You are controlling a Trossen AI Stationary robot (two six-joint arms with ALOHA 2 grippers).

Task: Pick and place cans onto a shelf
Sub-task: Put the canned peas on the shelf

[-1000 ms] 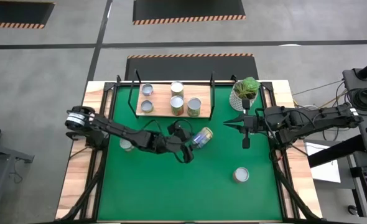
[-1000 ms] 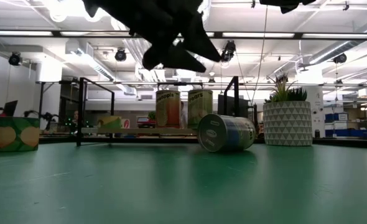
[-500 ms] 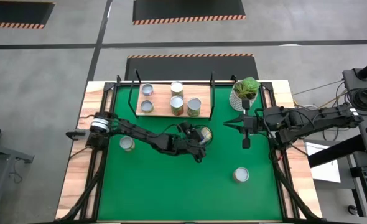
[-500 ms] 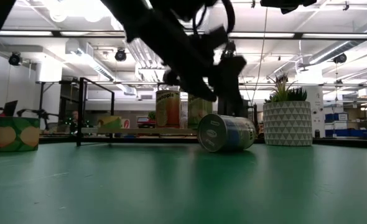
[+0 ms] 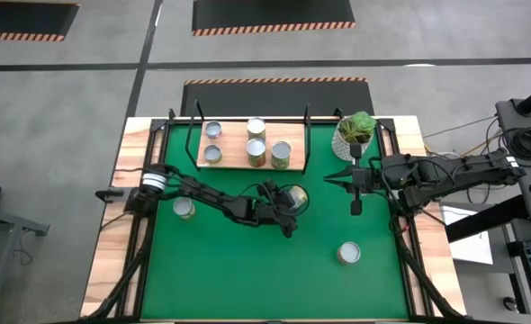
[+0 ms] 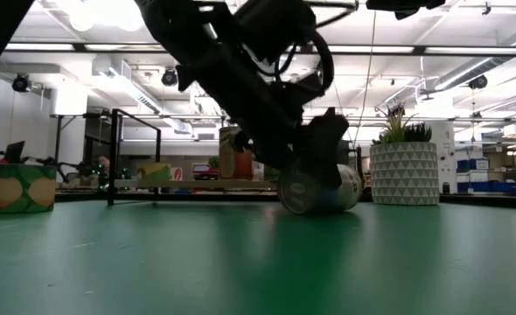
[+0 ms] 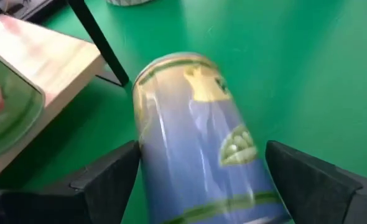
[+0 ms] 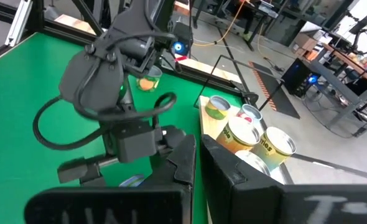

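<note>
A blue-and-yellow labelled can [image 7: 196, 143] lies on its side on the green mat [image 5: 247, 270], just off the shelf's right corner; it also shows in the high view [image 5: 295, 194] and the low view [image 6: 328, 189]. My left gripper [image 7: 202, 148] is open and low over it, one finger on each side of it. The light-wood shelf [image 5: 234, 144] at the far side carries several upright cans. My right gripper [image 5: 354, 200] is shut, raised and empty near the plant pot. My left gripper comes down at the lying can slanting from the table's left, its fingers [image 7: 118, 174] along the can's two long sides [image 7: 152, 155]. The can rests on the mat. Whether the fingers touch it, I cannot tell.
One can [image 5: 184, 209] stands on the mat at the left and another [image 5: 348, 253] at the near right. A white pot with a green plant [image 5: 355, 133] stands at the far right. The shelf's black frame [image 7: 99, 40] is close beside the lying can.
My left gripper has come down from well above the mat and gone toward the table's right edge, ending around the lying can. The can has stayed where it was.
</note>
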